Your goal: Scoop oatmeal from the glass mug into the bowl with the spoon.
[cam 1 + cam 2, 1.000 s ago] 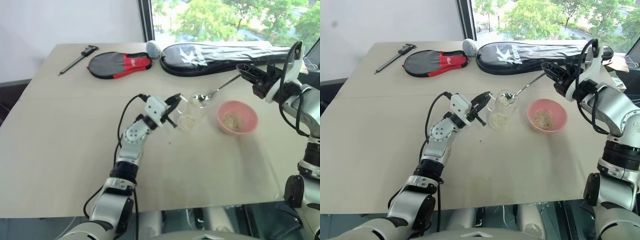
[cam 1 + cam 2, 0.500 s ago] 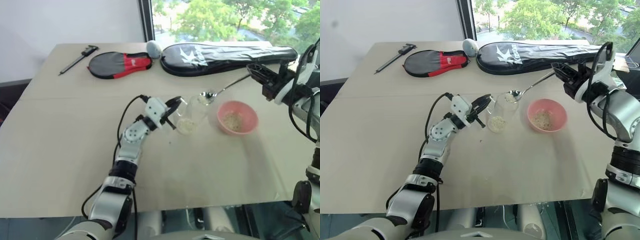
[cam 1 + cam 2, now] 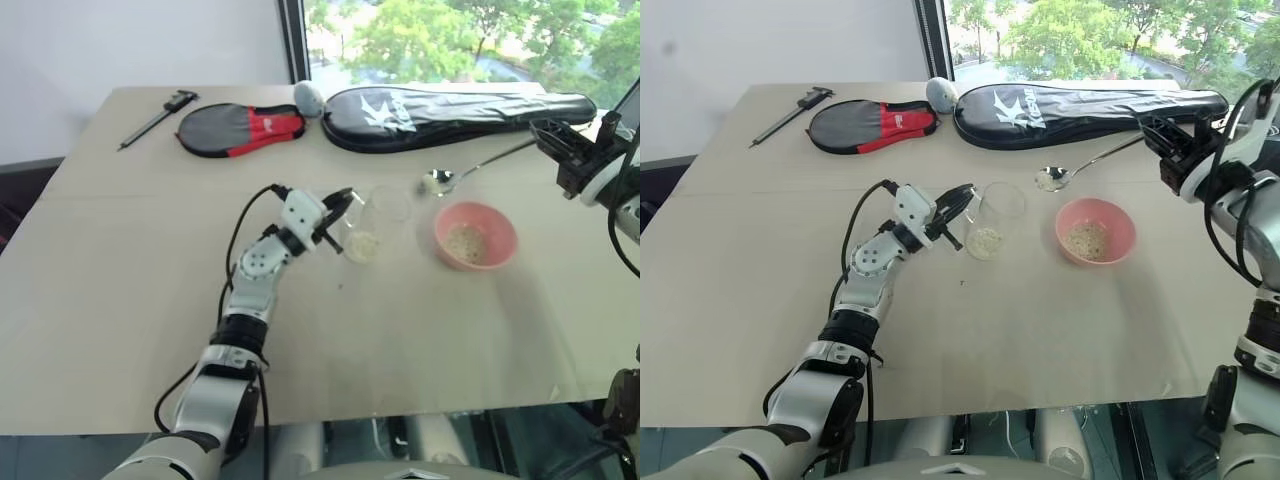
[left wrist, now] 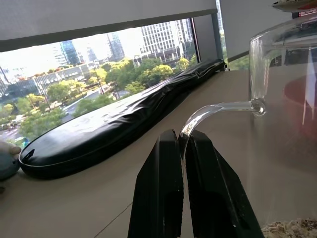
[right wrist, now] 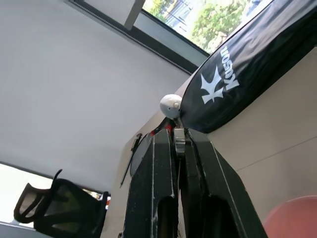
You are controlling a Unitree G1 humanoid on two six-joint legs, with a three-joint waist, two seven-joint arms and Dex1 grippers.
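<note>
The glass mug [image 3: 372,222] stands tilted at mid-table with pale oatmeal [image 3: 362,245] in its low side. My left gripper [image 3: 338,208] is shut on its clear handle [image 4: 208,110], which runs down between the black fingers [image 4: 161,183]. My right gripper [image 3: 1154,130] is shut on the spoon [image 3: 478,166] at the far end of its thin handle. The spoon's oval end [image 3: 1049,179] carries oat flakes and hovers over the table between the mug and the pink bowl [image 3: 476,236]. A small heap of oats lies in the bowl.
A long black racket bag [image 3: 1080,105] lies along the far edge by the window. A red and black paddle cover [image 3: 238,128], a pale ball-like object [image 3: 307,97] and a black caliper [image 3: 155,117] sit at the far left. The table's front edge runs near me.
My right gripper has swung right, drawing the loaded spoon out of the mug toward the bowl. The left gripper has kept the mug's handle, shifting slightly left.
</note>
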